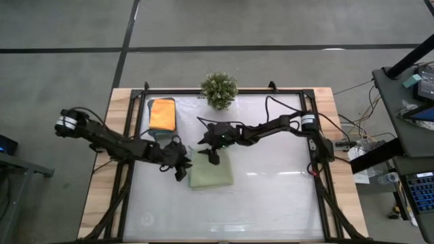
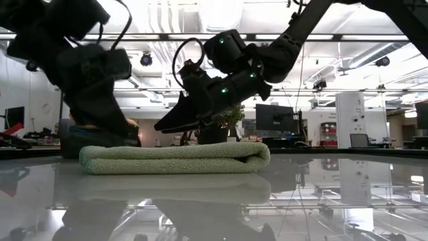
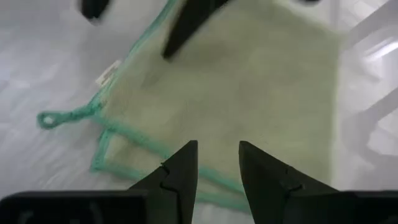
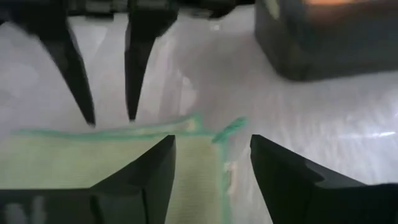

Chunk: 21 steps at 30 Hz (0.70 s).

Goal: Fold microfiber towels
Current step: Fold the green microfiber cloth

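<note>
A pale sage-green towel [image 1: 211, 172] lay folded flat on the white bench [image 1: 271, 203], near its middle, edges roughly doubled over in the low view. The left gripper [image 1: 180, 165] hung just over the towel's left edge, fingers [image 3: 183, 174] spread apart and holding nothing. The right gripper [image 1: 212, 155] hovered just above the towel's far edge, its fingers [image 4: 152, 171] parted too, empty, with the green stitched hem and small white tag [image 4: 229, 176] between them. An orange towel [image 1: 163, 114] sat on the dark grey tray [image 1: 165, 135] beyond. By the look of it, this fold was done and released; other towels, apart from the orange one, were not in view
</note>
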### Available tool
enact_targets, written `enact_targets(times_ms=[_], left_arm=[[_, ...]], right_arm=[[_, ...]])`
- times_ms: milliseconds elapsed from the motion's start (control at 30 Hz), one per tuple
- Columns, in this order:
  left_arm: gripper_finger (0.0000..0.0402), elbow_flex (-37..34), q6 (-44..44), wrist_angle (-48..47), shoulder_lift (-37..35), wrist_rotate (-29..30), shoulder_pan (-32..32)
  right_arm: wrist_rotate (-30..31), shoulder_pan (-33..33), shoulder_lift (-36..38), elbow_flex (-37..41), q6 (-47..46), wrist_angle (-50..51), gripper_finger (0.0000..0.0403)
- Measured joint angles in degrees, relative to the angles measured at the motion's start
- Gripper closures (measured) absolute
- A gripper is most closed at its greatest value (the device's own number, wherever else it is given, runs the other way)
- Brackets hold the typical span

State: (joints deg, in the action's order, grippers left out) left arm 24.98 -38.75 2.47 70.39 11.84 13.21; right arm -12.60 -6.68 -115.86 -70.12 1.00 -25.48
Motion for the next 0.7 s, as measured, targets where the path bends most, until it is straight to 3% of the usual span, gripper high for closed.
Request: enact_targets(times_ms=[367, 700], left_arm=[[0.03, -0.5, 0.1, -4.8, 3.2, 0.9, -0.1], [0.03, -1.8, 1.6, -5.9, 3.9, 12.2, -0.1]], right_arm=[[-2.9, -0.6, -8.5, -8.5, -0.9, 0.3, 0.0215], [-3.1, -0.6, -10.0, -11.0, 0.1, 4.4, 0.0225]])
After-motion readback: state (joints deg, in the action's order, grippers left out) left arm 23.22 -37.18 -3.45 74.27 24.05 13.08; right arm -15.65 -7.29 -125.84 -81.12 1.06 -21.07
